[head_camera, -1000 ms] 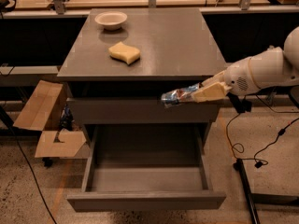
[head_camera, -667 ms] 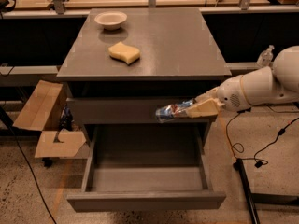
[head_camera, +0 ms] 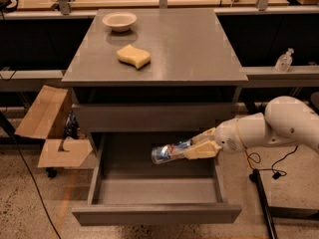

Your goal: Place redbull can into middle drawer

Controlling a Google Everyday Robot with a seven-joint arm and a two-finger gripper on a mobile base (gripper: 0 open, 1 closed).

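Over the open drawer [head_camera: 155,214], the hand [head_camera: 192,149] reaches in from the right, its pale fingers [head_camera: 202,151] closed on one end of the can [head_camera: 168,153]. The can lies on its side in the grip, pointing left. It hangs above the grey drawer floor, toward the back and a little right of the middle. I cannot tell from here whether it touches the floor. The white arm [head_camera: 271,129] runs off to the right, beyond the drawer's side wall.

The drawer is pulled well out from the grey table [head_camera: 189,49], below a closed drawer front. On the smooth tabletop a yellow sponge [head_camera: 133,56] sits left of centre. A white bowl [head_camera: 119,21] stands behind it near the back left corner, apart from the sponge.

Left of the table, an open cardboard [head_camera: 47,116] box stands near the floor. To the right, a clear bottle [head_camera: 284,60] stands on a low ledge against a dark panel. The floor [head_camera: 30,213] is speckled stone, with a black cable [head_camera: 30,176] trailing across it on the left. Wooden benches run along the back of the room.
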